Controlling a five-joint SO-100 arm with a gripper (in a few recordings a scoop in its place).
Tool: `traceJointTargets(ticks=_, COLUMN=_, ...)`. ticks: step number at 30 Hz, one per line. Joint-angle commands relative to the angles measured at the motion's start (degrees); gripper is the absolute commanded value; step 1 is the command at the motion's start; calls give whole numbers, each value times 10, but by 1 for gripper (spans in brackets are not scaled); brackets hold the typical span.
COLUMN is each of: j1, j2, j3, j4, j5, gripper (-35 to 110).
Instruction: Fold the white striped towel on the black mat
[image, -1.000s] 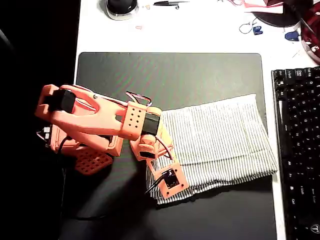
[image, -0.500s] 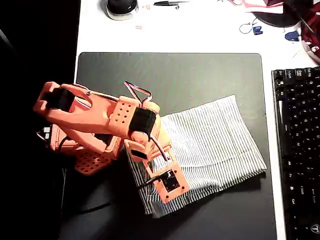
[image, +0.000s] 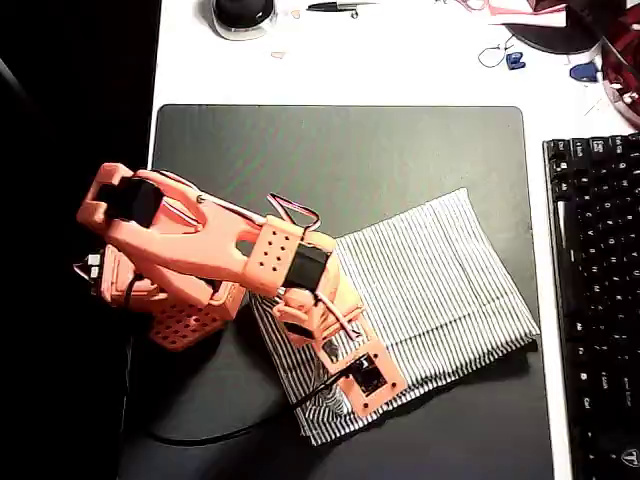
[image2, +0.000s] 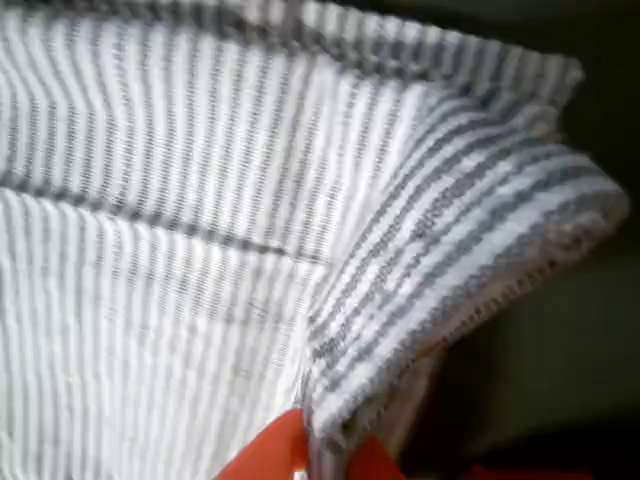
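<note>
The white striped towel lies folded and slanted on the right half of the black mat. My orange arm reaches from the left over the towel's lower left corner, and the gripper sits low there, mostly hidden under its own camera block. In the wrist view the towel is seen close up, with a hemmed edge lifted into a ridge. Two orange fingertips meet at the bottom of that view, and the gripper is shut on the towel's hem.
A black keyboard runs along the mat's right edge, close to the towel. On the white desk beyond the mat are a round black object, a pen and small clutter at the top right. The arm's base stands at the mat's left edge.
The towel has been dragged left and turned to lie more slanted. My wrist has shifted down and to the right, still over the towel's lower left corner.
</note>
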Motion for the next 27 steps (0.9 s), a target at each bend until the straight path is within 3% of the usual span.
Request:
traceJointTargets(ticks=1, j1=39, j2=52, j3=5, j4=47, j5=-29, gripper=0)
traceJointTargets(ticks=4, j1=60, j2=87, j3=29, j4=61, j5=-59, gripper=1)
traceJointTargets(ticks=8, j1=63, j2=86, j3=63, j4=29, j5=-99, gripper=16)
traceJointTargets(ticks=17, j1=98, j2=107, j3=103, j4=42, j5=-125, gripper=16)
traceJointTargets(ticks=27, j1=186, j2=99, j3=217, j4=-120, j5=-221, gripper=20)
